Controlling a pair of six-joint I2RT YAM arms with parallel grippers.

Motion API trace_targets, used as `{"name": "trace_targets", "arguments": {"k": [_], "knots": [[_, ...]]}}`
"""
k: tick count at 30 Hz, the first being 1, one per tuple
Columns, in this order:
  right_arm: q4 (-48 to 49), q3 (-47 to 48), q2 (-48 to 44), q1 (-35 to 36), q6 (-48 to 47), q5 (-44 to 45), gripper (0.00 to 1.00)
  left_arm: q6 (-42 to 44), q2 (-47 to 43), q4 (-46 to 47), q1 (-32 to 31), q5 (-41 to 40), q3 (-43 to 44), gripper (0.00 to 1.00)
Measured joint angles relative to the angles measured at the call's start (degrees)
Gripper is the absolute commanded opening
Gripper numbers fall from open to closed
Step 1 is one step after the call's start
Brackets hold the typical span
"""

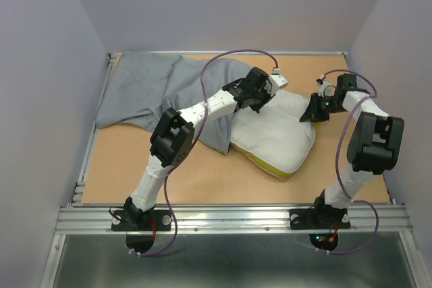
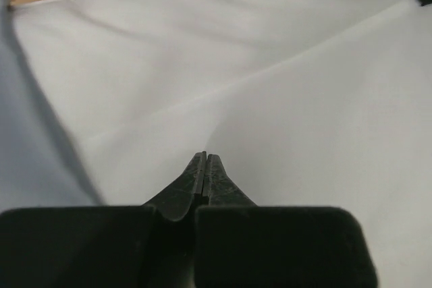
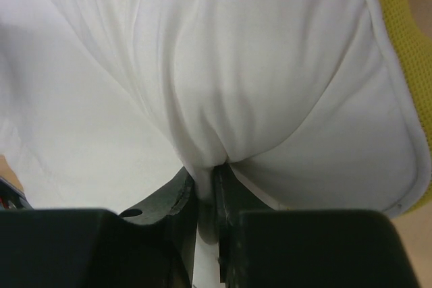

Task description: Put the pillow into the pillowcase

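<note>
The white pillow (image 1: 277,133) lies right of centre on the table, with its yellow band (image 1: 283,172) along the near edge. The grey pillowcase (image 1: 145,89) lies wrinkled at the back left, and one corner overlaps the pillow's left edge. My left gripper (image 1: 260,102) is over the pillow's far left corner. In the left wrist view its jaws (image 2: 205,158) are shut, tips against white pillow fabric (image 2: 283,85), with no cloth seen between them. My right gripper (image 1: 312,114) is at the pillow's far right edge. It is shut on a fold of the pillow (image 3: 202,99).
The wooden table (image 1: 202,180) is framed by metal rails (image 1: 229,217) at the near edge and left side. Lilac walls stand close on the left, back and right. Grey pillowcase (image 2: 27,139) borders the left wrist view. The yellow band (image 3: 405,45) shows in the right wrist view.
</note>
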Motion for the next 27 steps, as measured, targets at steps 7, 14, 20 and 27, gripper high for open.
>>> {"name": "trace_targets", "arguments": {"k": [7,14,20,27], "knots": [[0.02,-0.09,0.02,0.24,-1.29,-0.24,0.15,-0.72,-0.02,0.70,-3.32,-5.22,0.04,0.59],[0.39,-1.60,-1.44,0.35,-2.23,-0.24,0.08,2.34,1.25,0.04,3.80,-14.25,6.64,0.58],[0.42,-1.79,-1.57,0.35,-2.60,-0.24,0.07,6.01,5.84,0.83,8.87,-19.52,12.28,0.57],[0.42,-1.79,-1.57,0.35,-2.99,-0.24,0.07,6.01,7.37,1.01,9.16,-16.20,10.05,0.60]]}}
